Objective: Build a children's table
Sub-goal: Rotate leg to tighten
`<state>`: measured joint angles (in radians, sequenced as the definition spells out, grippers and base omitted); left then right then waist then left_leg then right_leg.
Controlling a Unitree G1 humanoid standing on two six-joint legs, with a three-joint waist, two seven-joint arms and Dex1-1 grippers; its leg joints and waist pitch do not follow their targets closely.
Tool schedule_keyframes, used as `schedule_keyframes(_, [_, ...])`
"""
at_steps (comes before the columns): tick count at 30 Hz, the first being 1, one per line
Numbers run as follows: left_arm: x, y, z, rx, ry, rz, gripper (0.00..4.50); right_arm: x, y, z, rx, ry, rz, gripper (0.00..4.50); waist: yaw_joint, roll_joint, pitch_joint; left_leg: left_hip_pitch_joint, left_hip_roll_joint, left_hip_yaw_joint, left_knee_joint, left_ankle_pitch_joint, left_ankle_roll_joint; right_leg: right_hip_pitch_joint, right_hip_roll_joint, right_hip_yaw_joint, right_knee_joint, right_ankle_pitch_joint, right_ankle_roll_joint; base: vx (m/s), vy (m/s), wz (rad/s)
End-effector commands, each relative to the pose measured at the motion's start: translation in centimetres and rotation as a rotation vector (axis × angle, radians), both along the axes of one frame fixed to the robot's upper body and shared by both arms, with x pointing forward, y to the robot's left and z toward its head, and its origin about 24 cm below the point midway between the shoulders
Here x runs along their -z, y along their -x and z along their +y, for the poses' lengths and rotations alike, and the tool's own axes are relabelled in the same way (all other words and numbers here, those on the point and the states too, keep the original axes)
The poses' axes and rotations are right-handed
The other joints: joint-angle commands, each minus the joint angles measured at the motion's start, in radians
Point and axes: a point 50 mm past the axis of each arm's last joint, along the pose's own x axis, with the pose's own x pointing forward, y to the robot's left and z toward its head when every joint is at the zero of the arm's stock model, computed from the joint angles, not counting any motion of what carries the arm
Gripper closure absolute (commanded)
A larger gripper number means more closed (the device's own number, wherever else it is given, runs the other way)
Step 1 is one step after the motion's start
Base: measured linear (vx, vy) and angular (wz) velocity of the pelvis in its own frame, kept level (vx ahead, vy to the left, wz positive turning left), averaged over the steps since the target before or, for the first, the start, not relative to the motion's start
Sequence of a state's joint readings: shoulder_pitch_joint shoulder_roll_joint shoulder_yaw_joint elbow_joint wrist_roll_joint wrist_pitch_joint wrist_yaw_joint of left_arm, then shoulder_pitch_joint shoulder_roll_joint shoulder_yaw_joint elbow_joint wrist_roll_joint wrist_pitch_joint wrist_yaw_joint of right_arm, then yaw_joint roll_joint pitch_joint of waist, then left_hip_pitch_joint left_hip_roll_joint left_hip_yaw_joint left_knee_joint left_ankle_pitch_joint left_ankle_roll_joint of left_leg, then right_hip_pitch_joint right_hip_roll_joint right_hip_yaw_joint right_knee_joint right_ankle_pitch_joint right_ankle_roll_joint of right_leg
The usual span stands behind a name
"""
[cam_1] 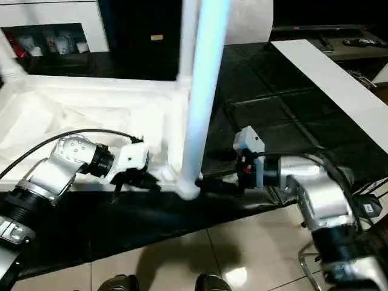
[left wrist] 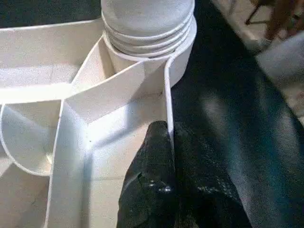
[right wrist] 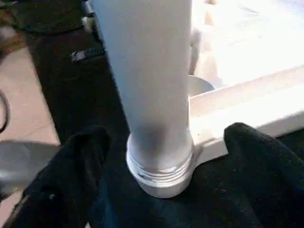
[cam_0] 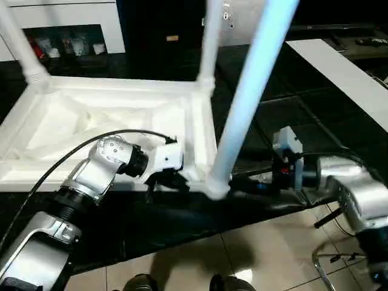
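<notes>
The white table top lies upside down on a black mat, ribbed underside up. Two legs stand in its far corners. A third leg stands a little tilted in the near right corner socket, its threaded base showing. My left gripper is shut on the thin rim wall of the top, just beside that corner. My right gripper is open, with one finger on each side of the leg's base; its fingers stand slightly apart from the leg.
A flat white board lies on the mat at the right. White cabinets stand at the back. The mat's near edge meets tiled floor, where a metal frame stands at the right.
</notes>
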<state>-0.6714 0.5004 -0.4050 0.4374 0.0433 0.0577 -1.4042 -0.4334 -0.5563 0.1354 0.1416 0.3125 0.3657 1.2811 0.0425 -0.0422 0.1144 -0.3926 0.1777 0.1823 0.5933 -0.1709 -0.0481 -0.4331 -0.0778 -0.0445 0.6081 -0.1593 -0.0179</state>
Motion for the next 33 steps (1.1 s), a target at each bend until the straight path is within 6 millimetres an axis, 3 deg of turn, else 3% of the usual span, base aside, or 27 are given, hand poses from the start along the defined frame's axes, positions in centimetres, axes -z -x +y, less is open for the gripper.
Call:
schedule_keyframes(1, [0.0, 0.5, -1.2, 0.129, -0.031, 0.010, 4.50, 0.2, 0.1, 0.1, -0.042, 0.012, 0.007, 0.69, -0.006, -0.002, -0.079, 0.024, 0.049, -0.007, -0.063, -0.180, 0.080, 0.060, -0.060, 0.044, -0.072, -0.249, -0.235, 0.000, 0.000, 0.00])
schedule_keyframes(5, [-0.3, 0.7, -1.4, 0.192, -0.043, 0.007, 4.50, 0.5, 0.0, 1.0, -0.099, 0.009, 0.018, 1.04, -0.002, -0.008, -0.078, 0.022, 0.049, -0.008, -0.063, -0.174, 0.073, 0.059, -0.060, 0.043, -0.071, -0.260, -0.226, 0.000, 0.000, 0.00])
schedule_keyframes(21, [-0.4, 0.6, -1.3, 0.216, -0.049, -0.004, 4.50, 1.3, 0.3, 2.9, -0.190, -0.033, 0.077, 2.39, 0.002, -0.008, -0.083, 0.022, 0.050, -0.007, -0.063, -0.152, 0.071, 0.060, -0.059, 0.042, -0.064, -0.225, -0.233, 0.000, 0.000, 0.00])
schedule_keyframes(32, [-0.3, 0.5, -1.0, 0.149, -0.025, 0.018, 4.50, 1.6, 0.7, 3.0, -0.179, -0.067, 0.140, 2.46, 0.003, -0.007, -0.081, 0.022, 0.049, -0.007, -0.062, -0.156, 0.068, 0.060, -0.059, 0.043, -0.066, -0.238, -0.229, 0.000, 0.000, 0.00])
schedule_keyframes(33, [-0.3, 0.1, -0.8, 0.050, -0.011, 0.026, 4.50, 1.6, 0.6, 3.3, -0.124, -0.088, 0.145, 2.46, 0.002, -0.004, -0.079, 0.023, 0.049, -0.007, -0.064, -0.163, 0.060, 0.060, -0.058, 0.043, -0.066, -0.240, -0.230, 0.000, 0.000, 0.00])
